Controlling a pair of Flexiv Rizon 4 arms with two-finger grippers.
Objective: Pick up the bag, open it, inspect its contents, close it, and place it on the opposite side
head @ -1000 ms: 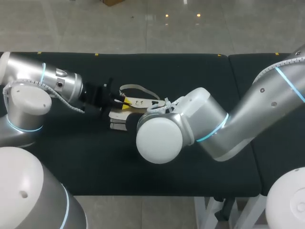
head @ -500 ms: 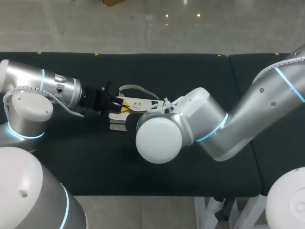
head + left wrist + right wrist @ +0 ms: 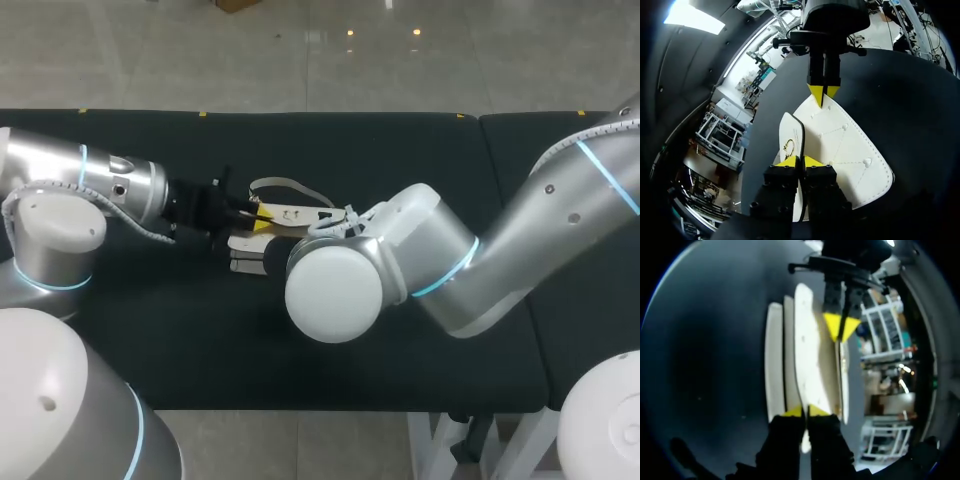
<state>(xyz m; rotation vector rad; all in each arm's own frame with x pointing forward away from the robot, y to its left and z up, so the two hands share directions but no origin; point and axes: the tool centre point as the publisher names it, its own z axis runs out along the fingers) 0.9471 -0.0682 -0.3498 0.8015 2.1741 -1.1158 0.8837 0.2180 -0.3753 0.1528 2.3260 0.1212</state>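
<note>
Head view: a white bag (image 3: 290, 214) lies near the middle of the black counter (image 3: 400, 150), its strap looped toward the far edge. The left hand (image 3: 245, 212) meets the bag's left end. The right arm's wrist hides the other end.

Left wrist view: the left hand (image 3: 800, 161) is clenched on a thin upright flap. The right hand (image 3: 823, 94) pinches the opposite end, straight ahead along the bag's long axis.

Right wrist view: the right hand (image 3: 805, 411) grasps the bag's near edge, and the left hand (image 3: 841, 326) faces it. The 2 hands look equally near, so opening likely means parting the flaps.

left gripper (image 3: 800, 161) seemingly pinches the white bag (image 3: 850, 150).
</note>
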